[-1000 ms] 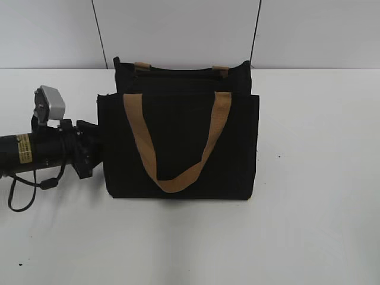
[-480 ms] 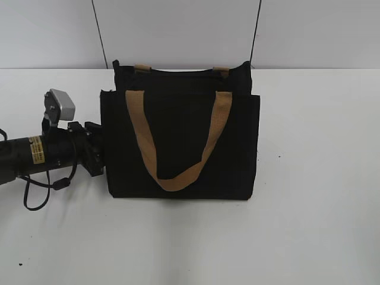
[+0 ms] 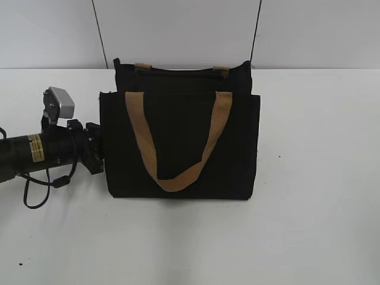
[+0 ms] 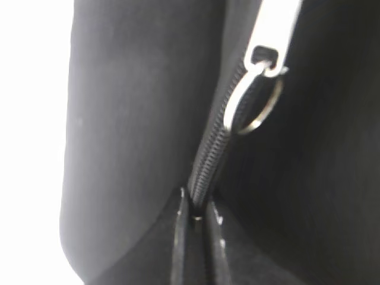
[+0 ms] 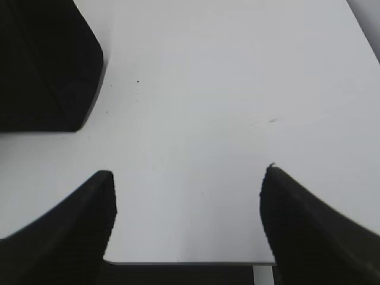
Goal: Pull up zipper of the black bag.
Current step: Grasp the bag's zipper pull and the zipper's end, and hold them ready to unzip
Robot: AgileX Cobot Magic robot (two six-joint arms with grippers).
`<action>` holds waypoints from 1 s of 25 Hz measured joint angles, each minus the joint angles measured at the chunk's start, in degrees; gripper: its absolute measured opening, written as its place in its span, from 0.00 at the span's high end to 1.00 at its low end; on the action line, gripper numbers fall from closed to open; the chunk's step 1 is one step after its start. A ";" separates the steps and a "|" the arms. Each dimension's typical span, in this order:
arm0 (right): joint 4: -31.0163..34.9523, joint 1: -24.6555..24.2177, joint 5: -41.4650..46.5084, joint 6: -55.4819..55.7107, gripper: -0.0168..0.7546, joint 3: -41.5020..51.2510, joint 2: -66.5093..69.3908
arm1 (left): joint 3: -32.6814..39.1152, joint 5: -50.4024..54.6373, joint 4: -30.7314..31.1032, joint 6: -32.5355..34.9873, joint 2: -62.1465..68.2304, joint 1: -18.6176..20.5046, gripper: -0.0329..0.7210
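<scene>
The black bag stands upright on the white table, its tan handle hanging down the front panel. My left gripper is pressed against the bag's left side. In the left wrist view its jaws are shut on the end of the black zipper. The silver pull tab with its metal ring sits further along the zipper line. My right gripper is open and empty above the table. A corner of the bag lies at its upper left. The right gripper is out of the exterior view.
The white table stretches to the right of and in front of the bag. A grey wall rises behind it. The table's front edge lies just below the right gripper. A loose cable hangs under the left arm.
My left arm has moved a little to the right, closer against the bag's left side. The bag's top dipped briefly and has come back up.
</scene>
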 joint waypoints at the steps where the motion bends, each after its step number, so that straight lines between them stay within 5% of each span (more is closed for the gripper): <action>1: 0.00 0.00 0.00 0.00 0.23 0.00 0.00 | 0.27 0.00 -0.07 0.00 -0.89 0.00 0.91; 10: 0.00 0.00 0.00 0.00 0.23 0.00 0.00 | 6.64 5.19 -7.10 0.00 -12.09 0.00 0.91; 19: 0.00 0.00 0.00 0.00 0.23 0.00 0.00 | 9.58 16.05 -6.53 -0.29 -21.95 0.00 0.91; 25: 0.00 0.00 0.00 0.00 0.23 0.00 0.00 | 9.70 21.36 -2.37 -6.40 -28.30 0.00 0.91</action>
